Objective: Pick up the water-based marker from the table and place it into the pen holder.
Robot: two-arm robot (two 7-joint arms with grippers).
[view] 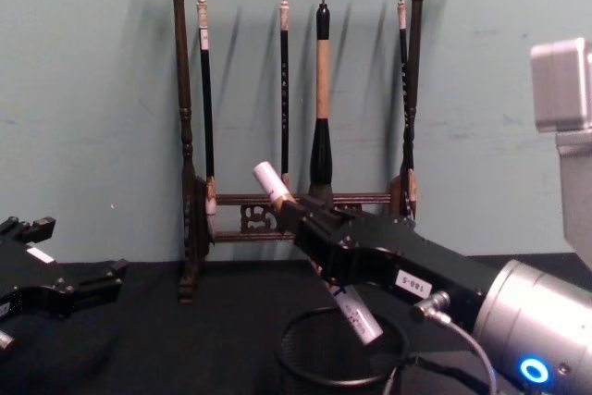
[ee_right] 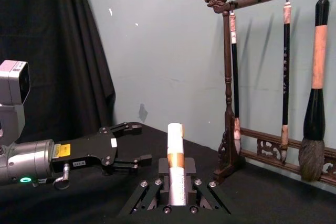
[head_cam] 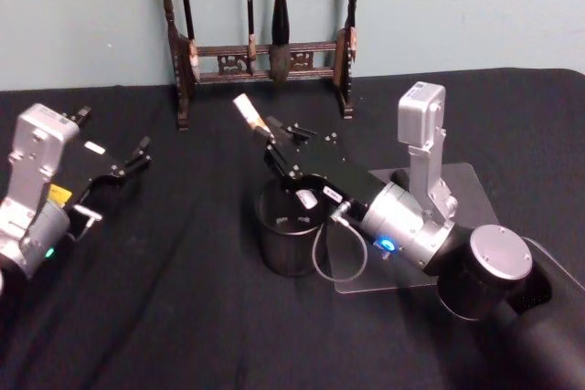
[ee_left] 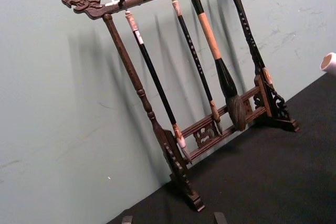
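Where the black table (head_cam: pixel 164 317) lies closest to me, the pen holder (head_cam: pixel 283 246) stands upright, a round mesh cup just left of my right forearm. Over its rim, my right gripper (head_cam: pixel 274 143) is clamped on the water-based marker (head_cam: pixel 249 116), 2 fingers pressed against its barrel. The marker tilts, its white upper end pointing up and away toward the wall. Its lower end seems to dip into the cup's mouth, though from the chest I cannot be sure it has passed below the rim. Farther left, well apart from the cup, my left gripper (head_cam: pixel 137 154) hovers above the cloth with its fingers spread and nothing between them. At the back edge stands the wooden brush rack (head_cam: pixel 265 61), 4 brushes hanging from it.
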